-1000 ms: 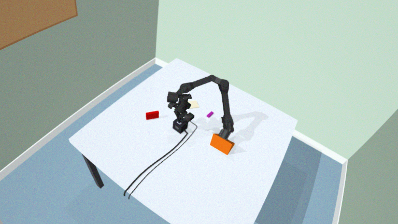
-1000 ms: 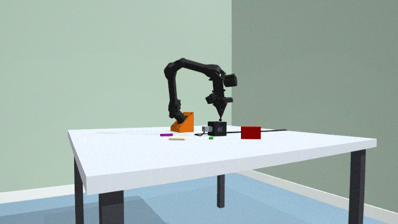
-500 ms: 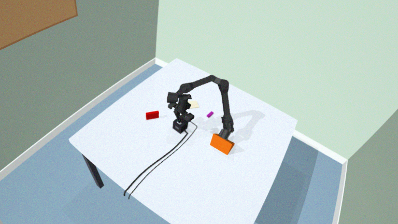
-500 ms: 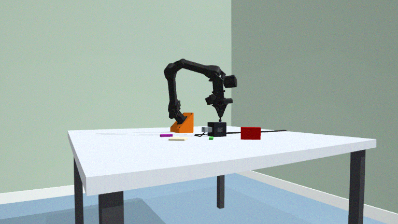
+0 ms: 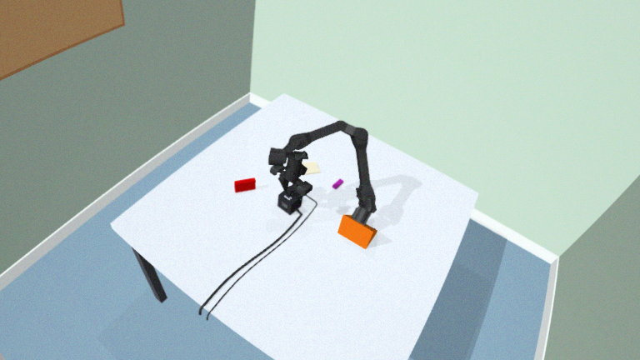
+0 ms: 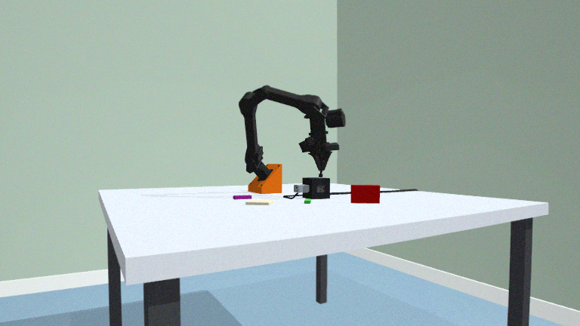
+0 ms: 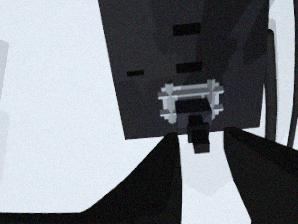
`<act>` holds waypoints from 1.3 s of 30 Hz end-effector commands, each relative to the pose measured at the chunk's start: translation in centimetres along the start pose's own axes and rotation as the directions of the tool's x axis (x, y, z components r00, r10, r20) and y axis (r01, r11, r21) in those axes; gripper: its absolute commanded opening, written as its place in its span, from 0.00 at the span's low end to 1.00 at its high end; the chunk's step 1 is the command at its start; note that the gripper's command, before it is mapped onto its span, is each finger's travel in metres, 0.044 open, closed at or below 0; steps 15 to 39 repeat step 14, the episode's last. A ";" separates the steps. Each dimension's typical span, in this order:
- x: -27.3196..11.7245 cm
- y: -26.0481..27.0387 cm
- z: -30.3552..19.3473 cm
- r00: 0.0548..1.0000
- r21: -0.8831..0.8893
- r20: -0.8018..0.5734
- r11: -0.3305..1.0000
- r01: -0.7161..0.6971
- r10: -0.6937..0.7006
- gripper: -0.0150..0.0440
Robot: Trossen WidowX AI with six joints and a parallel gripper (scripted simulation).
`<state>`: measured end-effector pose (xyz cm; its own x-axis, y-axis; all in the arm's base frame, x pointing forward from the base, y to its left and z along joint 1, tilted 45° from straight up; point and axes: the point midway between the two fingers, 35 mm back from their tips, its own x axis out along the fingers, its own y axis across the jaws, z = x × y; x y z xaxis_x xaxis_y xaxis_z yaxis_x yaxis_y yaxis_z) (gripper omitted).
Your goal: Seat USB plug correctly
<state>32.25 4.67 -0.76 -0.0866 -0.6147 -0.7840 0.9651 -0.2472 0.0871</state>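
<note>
Jutting from the black cube's nine o'clock is a grey adapter; at twelve, the plug stands in the top, probably light, stiff, best pinched by its sides; the claw is narrowly parted, empty; red block at three.

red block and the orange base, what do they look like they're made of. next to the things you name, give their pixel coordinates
The red block [image 5: 245, 185] [image 6: 365, 194] looks like painted wood or plastic with a matte finish: its color is even, with no grain or bright glint, so either is possible.

The orange base [image 5: 357, 231] [image 6: 272, 184] seems to be matte plastic, perhaps painted metal: flat color, sharp edges and small dark holes in its sloped side, without a metallic sheen.
</note>
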 end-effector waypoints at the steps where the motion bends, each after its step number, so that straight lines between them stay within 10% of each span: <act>1: 0.0 0.0 0.0 1.000 0.000 0.000 1.000 -0.001 0.001 0.42; 39: -1.2 0.0 -0.1 1.000 0.000 0.000 1.000 0.000 0.000 0.42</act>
